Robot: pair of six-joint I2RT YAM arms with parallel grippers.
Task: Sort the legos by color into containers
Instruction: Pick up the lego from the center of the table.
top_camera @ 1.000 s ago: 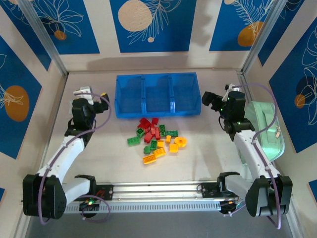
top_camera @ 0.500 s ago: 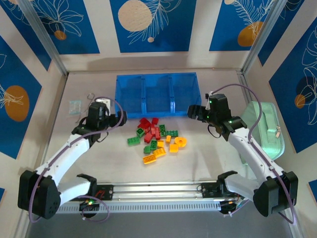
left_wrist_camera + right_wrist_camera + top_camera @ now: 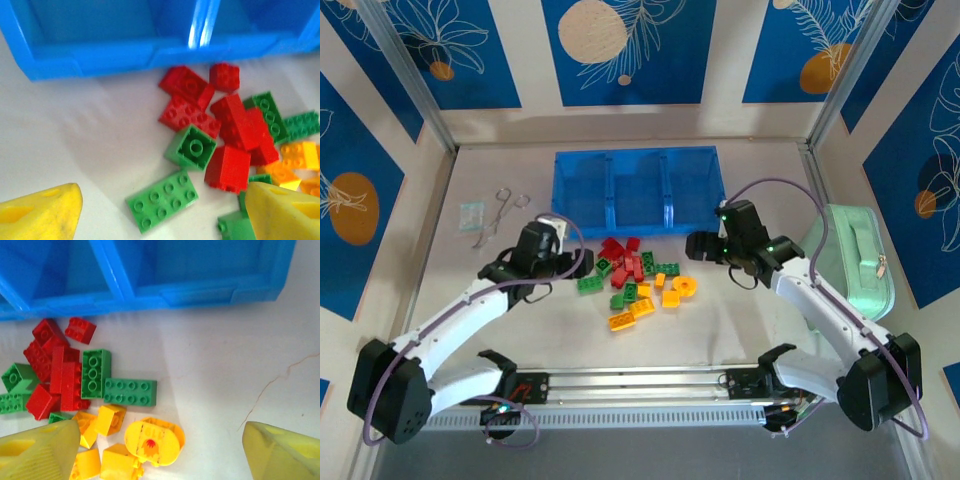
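My left pincer [image 3: 162, 215] and right pincer [image 3: 160, 452]: yellow wedge tips spread wide, nothing held. Glossy studded plastic bricks [image 3: 638, 280] in red, green and orange-yellow, heaped mid-frame on the matte table [image 3: 740, 330]. Beyond them, the translucent blue three-bay tray [image 3: 582, 222], upper centre. The right wrist view resolves a round yellow piece [image 3: 150, 440] with a red mark.

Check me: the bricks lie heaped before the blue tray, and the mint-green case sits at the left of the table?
Not quite. The top view shows the mint-green case at the right of the table; the bricks do lie heaped before the blue tray.
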